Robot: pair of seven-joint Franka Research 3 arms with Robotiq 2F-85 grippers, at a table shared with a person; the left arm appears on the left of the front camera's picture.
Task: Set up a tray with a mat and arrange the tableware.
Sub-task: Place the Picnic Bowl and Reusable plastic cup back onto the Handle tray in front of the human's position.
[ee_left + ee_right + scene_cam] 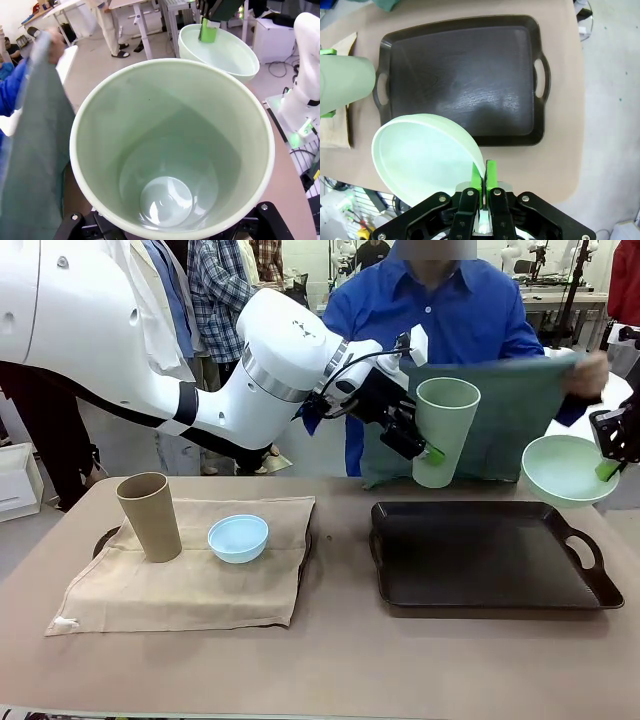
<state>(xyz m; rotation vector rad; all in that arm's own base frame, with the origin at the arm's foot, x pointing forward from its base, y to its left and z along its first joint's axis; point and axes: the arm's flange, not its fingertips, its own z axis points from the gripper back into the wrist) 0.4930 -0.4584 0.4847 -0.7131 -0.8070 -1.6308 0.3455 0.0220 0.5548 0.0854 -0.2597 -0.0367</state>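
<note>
My left gripper [428,450] is shut on a tall pale green cup [445,430] and holds it upright in the air over the table's far edge. In the left wrist view I look straight down into that cup [172,150]. At the right, my right gripper [608,468] is shut on the rim of a pale green bowl [563,470], pinched between its green pads [491,175], above the near edge of the bare dark tray [460,80]. Behind the cup, a person holds up a grey-green mat [520,410]. A tan cup [150,517] and a light blue bowl [238,538] stand on a tan mat [190,580].
The dark tray [490,555] with handles lies at the right of the table. The tan mat covers a second tray [102,540] at the left. Bare brown table runs along the front edge. The person stands at the far side.
</note>
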